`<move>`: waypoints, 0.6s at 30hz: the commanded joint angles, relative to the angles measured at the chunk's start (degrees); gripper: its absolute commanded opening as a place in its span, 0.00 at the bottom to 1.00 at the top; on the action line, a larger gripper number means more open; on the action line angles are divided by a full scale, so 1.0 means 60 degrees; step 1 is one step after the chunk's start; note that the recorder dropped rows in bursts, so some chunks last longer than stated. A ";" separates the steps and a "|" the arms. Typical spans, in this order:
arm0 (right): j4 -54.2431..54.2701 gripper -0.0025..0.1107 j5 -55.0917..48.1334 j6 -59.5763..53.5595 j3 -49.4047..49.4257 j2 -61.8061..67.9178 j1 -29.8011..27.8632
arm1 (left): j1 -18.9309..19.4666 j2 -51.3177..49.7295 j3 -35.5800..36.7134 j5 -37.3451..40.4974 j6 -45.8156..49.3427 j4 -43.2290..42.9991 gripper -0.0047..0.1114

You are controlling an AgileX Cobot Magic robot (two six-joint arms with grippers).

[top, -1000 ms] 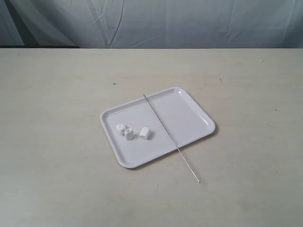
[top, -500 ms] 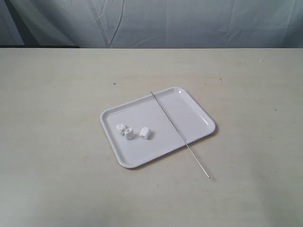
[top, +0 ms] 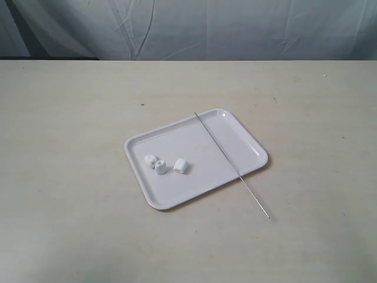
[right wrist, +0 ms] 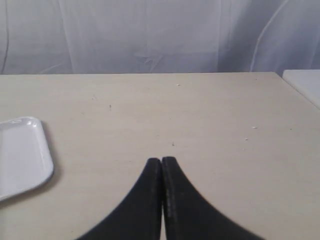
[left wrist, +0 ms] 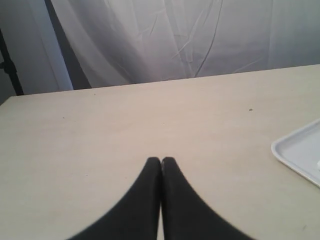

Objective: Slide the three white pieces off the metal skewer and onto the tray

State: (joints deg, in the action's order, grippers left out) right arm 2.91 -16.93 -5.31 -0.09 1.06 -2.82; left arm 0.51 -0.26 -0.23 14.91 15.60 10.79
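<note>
**On the tray, all three pieces lie clear of the skewer**

Across the right half of the tray (top: 177, 138) lies the metal skewer (top: 231, 165). Its long axis runs diagonally from the far rim over the near right edge, and its free end juts out over the worktop (top: 70, 177). The three white pieces (top: 160, 167) sit loose in the tray's left half, two touching and the third just beside them, all well apart from the rod. By this layout the sliding looks finished.

The left gripper (left wrist: 161, 161) is closed, its tips pressed together on nothing, hanging above bare worktop with only a tray corner (left wrist: 300, 150) in its view. The right gripper (right wrist: 161, 160) is likewise closed and empty. Neither shows in the exterior view. Should the skewer need lifting, its overhanging end lies on the right arm's side.
</note>
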 commanded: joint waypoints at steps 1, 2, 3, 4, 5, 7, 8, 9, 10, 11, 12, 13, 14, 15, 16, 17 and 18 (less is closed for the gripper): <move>0.0215 0.02 -0.0003 0.0147 0.0016 -0.0022 -0.0369 | 0.0095 0.0044 0.0038 0.0077 -0.0306 -0.0088 0.04; 0.0189 0.02 -0.0003 0.0147 0.0016 -0.0022 -0.0370 | 0.0095 0.0044 0.0038 0.0120 -0.0306 -0.0160 0.04; 0.0080 0.02 -0.0003 0.0147 0.0016 -0.0022 -0.0370 | 0.0095 0.0044 0.0038 0.0163 -0.0306 -0.0200 0.04; -0.0039 0.02 -0.0003 0.0175 0.0016 -0.0022 -0.0370 | 0.0095 0.0044 0.0038 0.0162 -0.0306 -0.0200 0.04; -0.0256 0.02 -0.0003 0.0312 0.0016 -0.0022 -0.0370 | 0.0095 0.0044 0.0038 0.0162 -0.0332 -0.0200 0.04; -0.0590 0.02 -0.0003 0.0755 0.0016 -0.0022 -0.0370 | 0.0095 0.0044 0.0038 0.0181 -0.0586 -0.0216 0.04; -0.0589 0.02 -0.0003 0.0815 0.0016 -0.0022 -0.0370 | 0.0095 0.0044 0.0038 0.0181 -0.0818 -0.0239 0.04; -0.0609 0.02 -0.0003 0.0804 0.0016 -0.0022 -0.0370 | 0.0095 0.0044 0.0038 0.0181 -0.0980 -0.0238 0.04; -0.0609 0.02 -0.0003 0.0825 0.0016 -0.0022 -0.0370 | 0.0095 0.0044 0.0038 0.0181 -0.1113 -0.0266 0.04; -0.0633 0.02 -0.0003 0.0822 0.0016 -0.0022 -0.0370 | 0.0095 0.0044 0.0038 0.0213 -0.1113 -0.0266 0.04; -0.0653 0.02 -0.0003 0.0885 0.0016 -0.0022 -0.0370 | 0.0095 0.0044 0.0038 0.0267 -0.1113 -0.0288 0.04; -0.0653 0.02 -0.0003 0.0885 0.0016 -0.0022 -0.0370 | 0.0095 0.0044 0.0038 0.0319 -0.1113 -0.0308 0.04; -0.0685 0.02 -0.0003 0.0885 0.0016 -0.0022 -0.0370 | 0.0095 0.0044 0.0038 0.0341 -0.1113 -0.0308 0.04; -0.0685 0.02 -0.0003 0.0885 0.0016 -0.0022 -0.0370 | 0.0095 0.0044 0.0038 0.0337 -0.1188 -0.0308 0.04; -0.0685 0.02 -0.0003 0.0885 0.0016 -0.0022 -0.0370 | 0.0095 0.0044 0.0038 0.0337 -0.1312 -0.0331 0.04; -0.0694 0.02 -0.0003 0.0885 0.0016 -0.0022 -0.0370 | 0.0095 0.0044 0.0038 0.0337 -0.1366 -0.0331 0.04; -0.0694 0.02 -0.0003 0.0885 0.0016 -0.0022 -0.0370 | 0.0095 0.0044 0.0038 0.0337 -0.1417 -0.0331 0.04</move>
State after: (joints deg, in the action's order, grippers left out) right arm -0.78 -17.30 0.00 -0.09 1.06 -4.69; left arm 1.07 -0.26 -0.23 16.75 8.42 9.15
